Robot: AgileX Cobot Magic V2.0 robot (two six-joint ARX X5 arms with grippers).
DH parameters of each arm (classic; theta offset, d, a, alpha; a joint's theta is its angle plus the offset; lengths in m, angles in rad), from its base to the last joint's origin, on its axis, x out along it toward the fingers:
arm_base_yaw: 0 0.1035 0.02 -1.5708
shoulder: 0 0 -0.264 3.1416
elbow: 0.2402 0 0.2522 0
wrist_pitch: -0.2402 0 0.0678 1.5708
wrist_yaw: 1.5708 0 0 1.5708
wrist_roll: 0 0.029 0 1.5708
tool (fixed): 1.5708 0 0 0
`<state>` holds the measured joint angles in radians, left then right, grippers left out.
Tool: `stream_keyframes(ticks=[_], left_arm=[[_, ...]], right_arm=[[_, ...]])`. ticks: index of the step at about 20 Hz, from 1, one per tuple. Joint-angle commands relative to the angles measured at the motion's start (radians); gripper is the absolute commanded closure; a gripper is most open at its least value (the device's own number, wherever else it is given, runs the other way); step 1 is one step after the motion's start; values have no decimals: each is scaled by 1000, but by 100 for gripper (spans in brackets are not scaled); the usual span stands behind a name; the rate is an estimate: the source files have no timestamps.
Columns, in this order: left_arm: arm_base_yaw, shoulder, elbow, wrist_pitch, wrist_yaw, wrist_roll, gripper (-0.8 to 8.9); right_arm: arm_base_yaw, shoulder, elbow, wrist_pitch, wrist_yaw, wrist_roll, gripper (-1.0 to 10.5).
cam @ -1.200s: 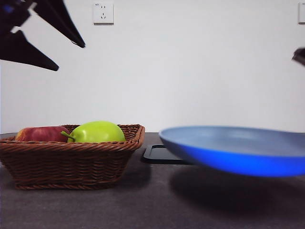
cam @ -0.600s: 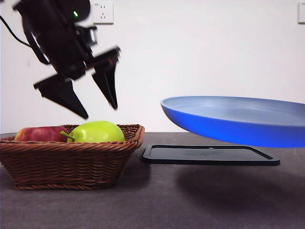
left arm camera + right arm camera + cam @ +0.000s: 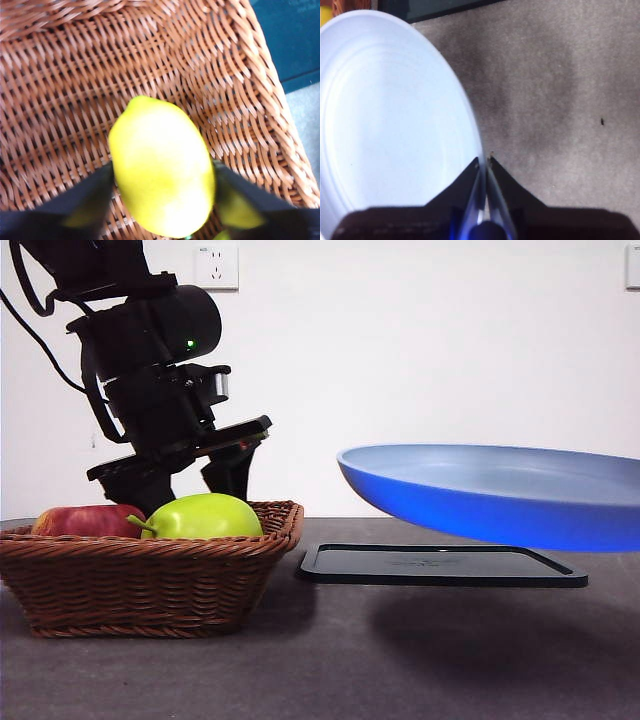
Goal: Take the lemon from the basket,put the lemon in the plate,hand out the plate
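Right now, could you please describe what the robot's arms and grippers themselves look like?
The left gripper is all black: two flat, tapering wedge jaws under a blocky wrist with a round housing, a small green light and a thin black cable looping beside it. The right gripper shows two black pointed jaws, with a bluish sheen between them.

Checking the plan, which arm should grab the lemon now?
Left: its end effector already straddles the lemon in the basket, while the right end effector holds the plate.

yellow lemon (image 3: 162,167) lies in wicker basket (image 3: 240,100); blue plate (image 3: 500,490) seemingly airborne.
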<state>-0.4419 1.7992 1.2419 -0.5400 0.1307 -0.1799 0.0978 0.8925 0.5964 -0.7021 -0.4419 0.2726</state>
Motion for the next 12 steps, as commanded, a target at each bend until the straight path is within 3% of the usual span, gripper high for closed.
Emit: stream_keyframes(ticks=[1, 6, 8, 10, 12], left_arm=[[-7, 22, 23, 12, 1, 54, 622], [11, -146, 37, -24, 29, 62, 622], [-11, -253, 37, -9, 156, 62, 622], [-85, -332, 36, 57, 292, 54, 622], [-210, -345, 36, 97, 308, 48, 622]], right_arm=[[2, 3, 14, 13, -2, -1, 943], [2, 8, 14, 17, 3, 53, 943], [2, 30, 14, 31, 2, 59, 943], [2, 70, 14, 43, -3, 64, 943], [2, 101, 14, 45, -4, 63, 943]])
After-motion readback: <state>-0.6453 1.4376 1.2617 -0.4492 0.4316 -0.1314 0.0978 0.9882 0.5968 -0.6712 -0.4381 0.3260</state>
